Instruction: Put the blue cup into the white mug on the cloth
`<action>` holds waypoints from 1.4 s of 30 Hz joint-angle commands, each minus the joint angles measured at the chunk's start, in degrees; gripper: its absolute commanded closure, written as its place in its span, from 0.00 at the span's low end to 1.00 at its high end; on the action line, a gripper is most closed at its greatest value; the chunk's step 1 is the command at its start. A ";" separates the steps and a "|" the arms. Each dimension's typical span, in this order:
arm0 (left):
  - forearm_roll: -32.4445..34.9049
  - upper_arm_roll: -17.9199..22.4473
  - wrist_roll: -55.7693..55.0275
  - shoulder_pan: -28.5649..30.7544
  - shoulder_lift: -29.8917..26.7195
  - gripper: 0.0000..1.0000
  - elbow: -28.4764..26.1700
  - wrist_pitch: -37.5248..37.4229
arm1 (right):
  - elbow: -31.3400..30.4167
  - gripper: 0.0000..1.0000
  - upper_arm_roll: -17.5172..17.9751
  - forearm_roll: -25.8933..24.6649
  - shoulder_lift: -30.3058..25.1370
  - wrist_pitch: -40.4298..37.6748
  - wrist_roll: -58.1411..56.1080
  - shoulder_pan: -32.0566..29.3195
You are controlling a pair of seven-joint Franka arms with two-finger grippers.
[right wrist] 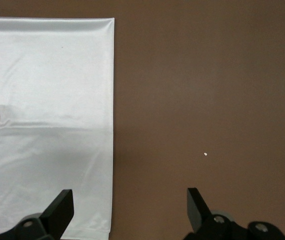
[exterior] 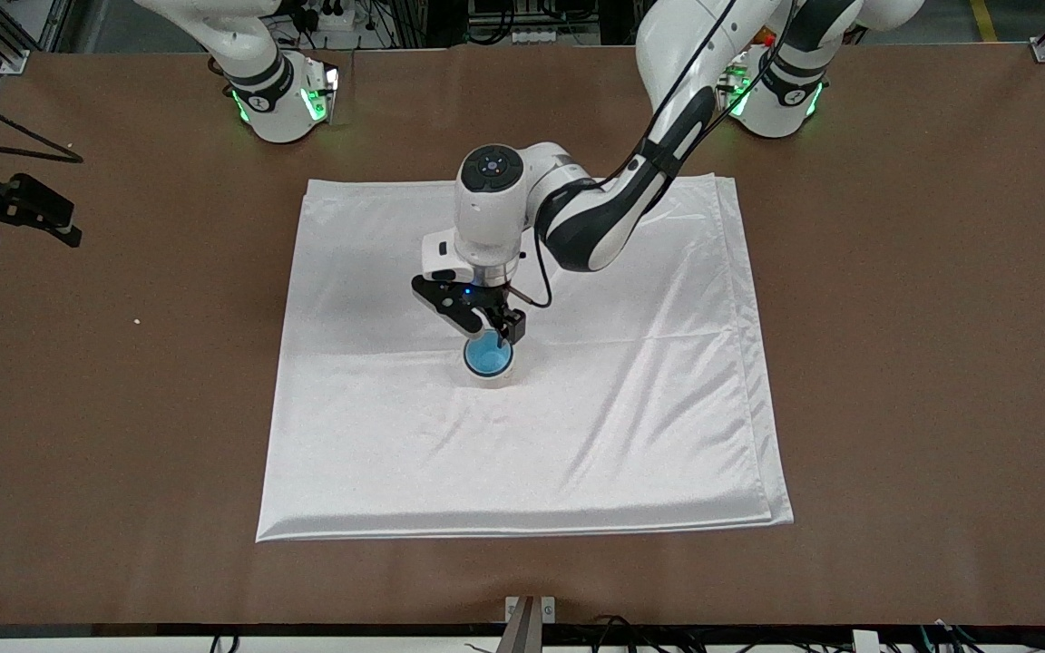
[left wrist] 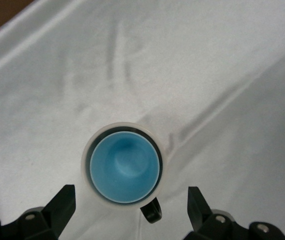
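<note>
Hovering over the white mug [exterior: 490,367] on the cloth [exterior: 377,435], the left claw [exterior: 477,326] hides its handle. Left wrist view: spread fingers [left wrist: 62,202], blue cup [left wrist: 125,167] nested inside. Right wrist view: right claw [right wrist: 130,205] spread above cloth and bare tabletop [right wrist: 207,100].

Light is even and bright, from overhead, no hard glare. The cloth [exterior: 577,426] has a soft sheen w/ creases showing as faint grey bands. Left arm [exterior: 613,199] throws a dim, diffuse shadow on the cloth just under it. Green LEDs glow at both arm bases. Front view is sharp mid-frame, slight curve at edges. Left wrist view is softer: blue cup [left wrist: 125,167] inside white mug [left wrist: 90,167] is a bit blurry. Right wrist view: table [right wrist: 207,100] looks flat, dull brown, fabric slightly washed out.
</note>
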 commanded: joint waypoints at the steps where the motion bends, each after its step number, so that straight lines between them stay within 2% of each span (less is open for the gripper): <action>1: 1.26 0.77 -1.06 0.92 -6.22 0.00 -0.89 -5.98 | 1.46 0.00 -0.95 -0.08 0.98 -0.34 -1.06 1.15; 9: -0.93 0.68 -1.41 5.75 -14.21 0.00 -0.80 -16.26 | 0.94 0.00 -0.95 -0.08 1.77 1.94 -0.88 1.15; 17: -7.88 0.68 -2.29 13.13 -20.98 0.00 -0.62 -24.09 | -0.38 0.00 -1.04 -0.16 1.69 3.17 -0.97 1.06; 29: -7.79 0.60 -6.95 18.67 -28.19 0.00 -0.71 -35.60 | -1.52 0.00 -1.04 -0.16 1.77 4.49 -1.23 1.32; 34: -8.50 0.25 -5.81 21.48 -31.35 0.00 -0.71 -40.70 | -1.61 0.00 -1.04 -0.16 2.48 4.58 -1.23 1.24; 42: -10.43 0.60 3.07 26.85 -35.84 0.00 -0.89 -46.42 | -2.66 0.00 -1.04 -0.16 2.65 5.90 -1.23 1.32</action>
